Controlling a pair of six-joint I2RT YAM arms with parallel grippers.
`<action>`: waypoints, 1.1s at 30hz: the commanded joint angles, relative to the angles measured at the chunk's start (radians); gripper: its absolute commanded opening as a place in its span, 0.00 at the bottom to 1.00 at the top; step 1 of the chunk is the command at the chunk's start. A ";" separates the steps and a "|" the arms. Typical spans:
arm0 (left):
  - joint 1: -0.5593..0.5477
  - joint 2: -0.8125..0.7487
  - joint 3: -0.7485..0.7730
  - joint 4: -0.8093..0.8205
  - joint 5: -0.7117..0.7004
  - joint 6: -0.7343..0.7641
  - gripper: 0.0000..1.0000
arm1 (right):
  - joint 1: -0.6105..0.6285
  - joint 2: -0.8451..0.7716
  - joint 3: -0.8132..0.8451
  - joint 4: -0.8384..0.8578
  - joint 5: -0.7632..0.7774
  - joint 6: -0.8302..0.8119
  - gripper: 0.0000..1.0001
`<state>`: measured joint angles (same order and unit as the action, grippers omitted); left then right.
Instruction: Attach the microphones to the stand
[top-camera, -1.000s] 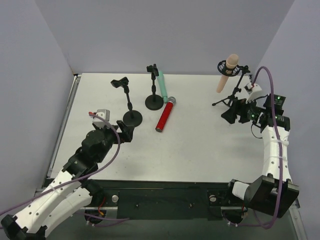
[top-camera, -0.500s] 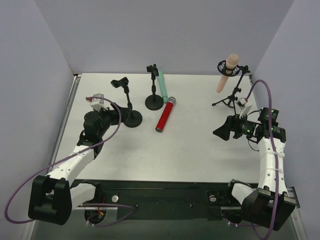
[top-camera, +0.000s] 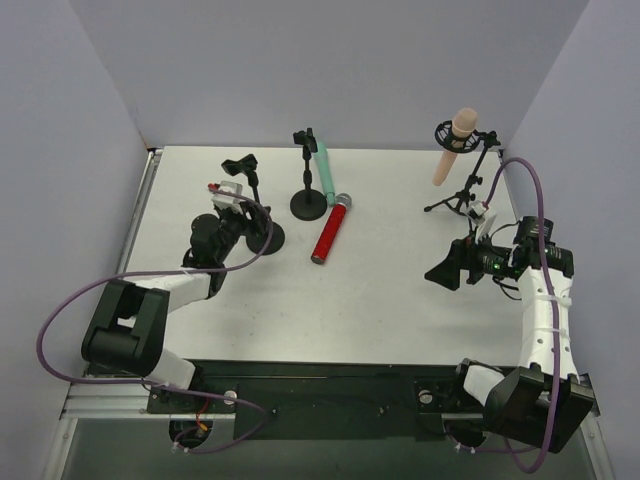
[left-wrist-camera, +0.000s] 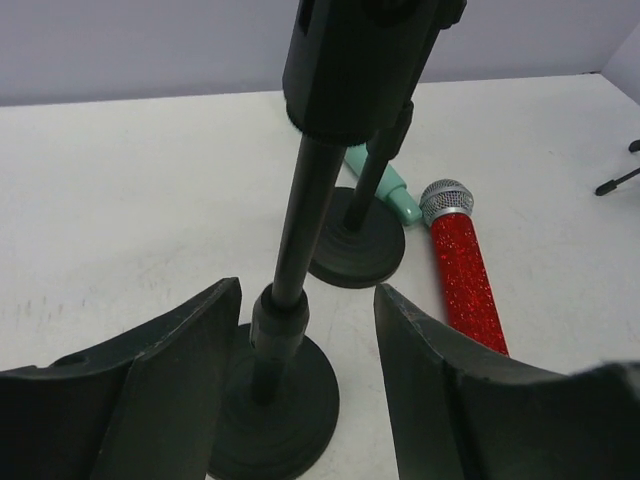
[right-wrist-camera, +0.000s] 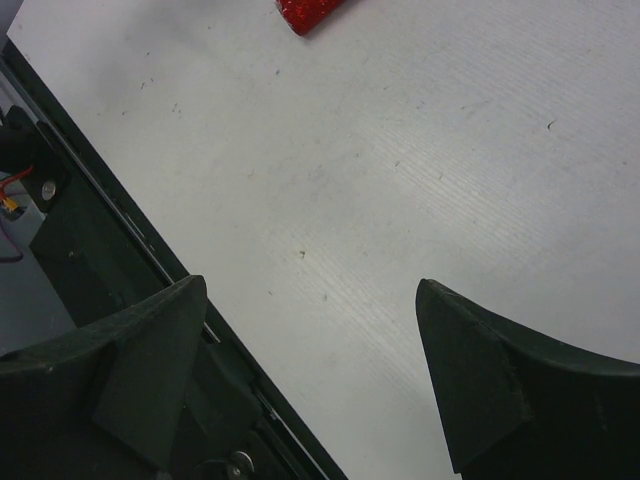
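We see the left gripper (left-wrist-camera: 308, 292) spread either side of a black stand (left-wrist-camera: 288, 250), clear of its pole; the right gripper (right-wrist-camera: 310, 292) gapes over bare table (right-wrist-camera: 400, 130). The red microphone (top-camera: 329, 230) lies flat; a second stand (left-wrist-camera: 357, 250) half hides the mint green microphone (left-wrist-camera: 398, 197). Only the overhead view shows the peach-pink microphone (top-camera: 452, 145) tilted in the tripod stand (top-camera: 462, 203).

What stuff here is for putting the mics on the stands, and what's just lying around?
For the job:
red mic
green mic
pink mic
left stand
middle stand
tripod stand

Just there:
purple cable
table
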<state>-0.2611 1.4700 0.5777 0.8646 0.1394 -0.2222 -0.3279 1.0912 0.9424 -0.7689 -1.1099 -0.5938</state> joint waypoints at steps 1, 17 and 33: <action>-0.010 0.070 0.103 0.145 0.015 0.112 0.62 | -0.013 0.002 0.039 -0.075 -0.061 -0.081 0.80; -0.047 0.040 0.106 0.134 0.012 0.198 0.00 | -0.016 0.041 0.067 -0.168 -0.070 -0.170 0.80; -0.481 -0.341 0.123 -0.317 -0.050 0.055 0.00 | -0.016 0.098 0.107 -0.322 -0.065 -0.342 0.80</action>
<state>-0.6422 1.1267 0.6456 0.5423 0.1276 -0.0952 -0.3351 1.1763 1.0107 -1.0168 -1.1339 -0.8639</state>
